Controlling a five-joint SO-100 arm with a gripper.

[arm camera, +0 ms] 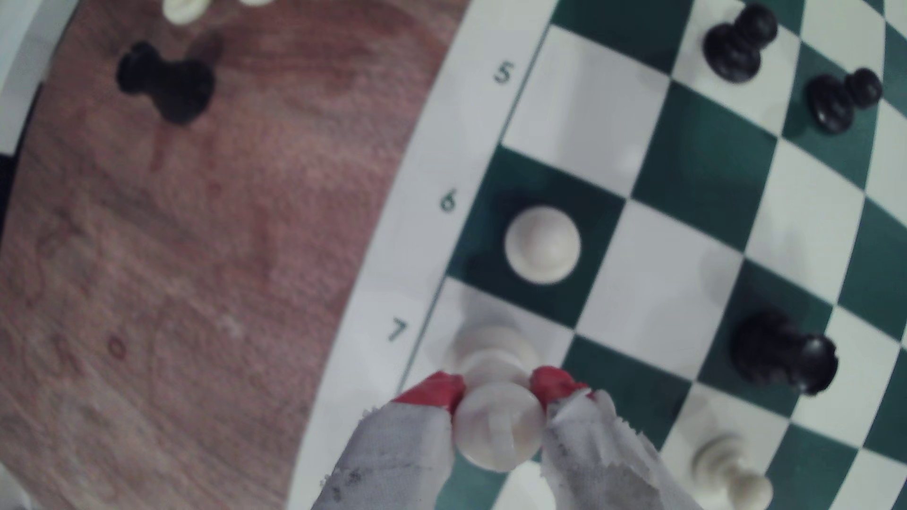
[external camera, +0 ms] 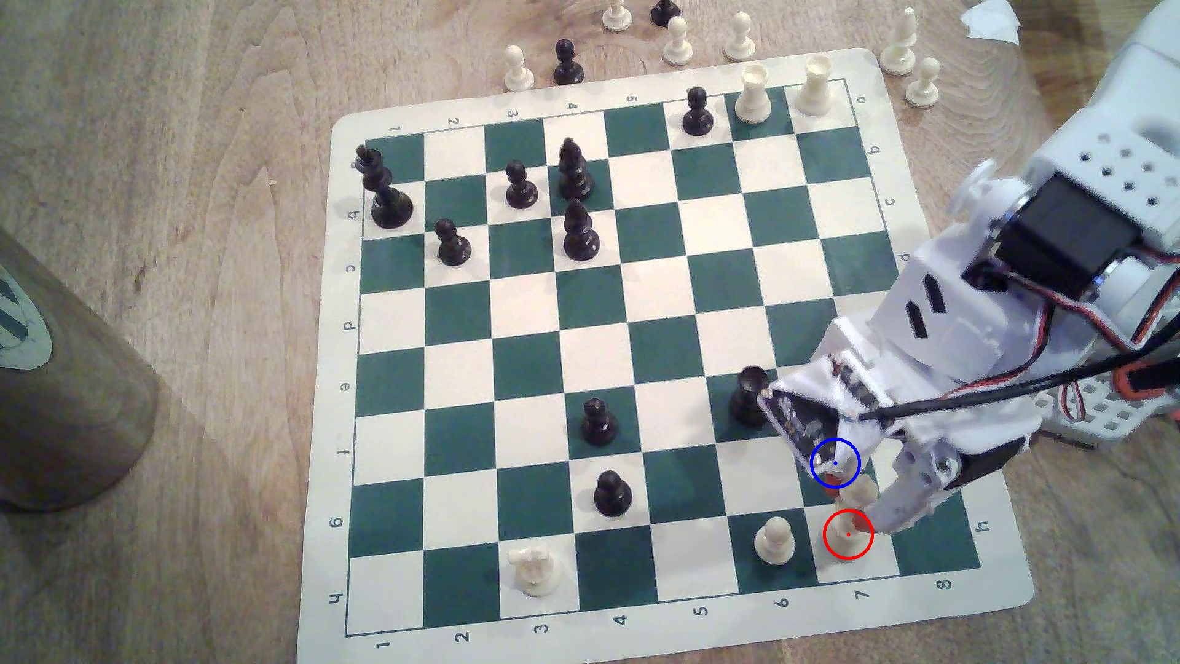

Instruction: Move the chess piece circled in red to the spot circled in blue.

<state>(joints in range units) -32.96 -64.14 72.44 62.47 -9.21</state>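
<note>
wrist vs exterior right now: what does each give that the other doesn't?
Wrist view: red-tipped fingers pressed on both sides of the chess piece's head, with its base on the white square by the 7.

Exterior view: the blue-ringed spot overlapped by the gripper, plus the black king far across.

Both: the white pawn next square over.

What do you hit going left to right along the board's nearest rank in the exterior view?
White knight → white pawn → the chess piece, held by the claw over the red-ringed white square.
</note>
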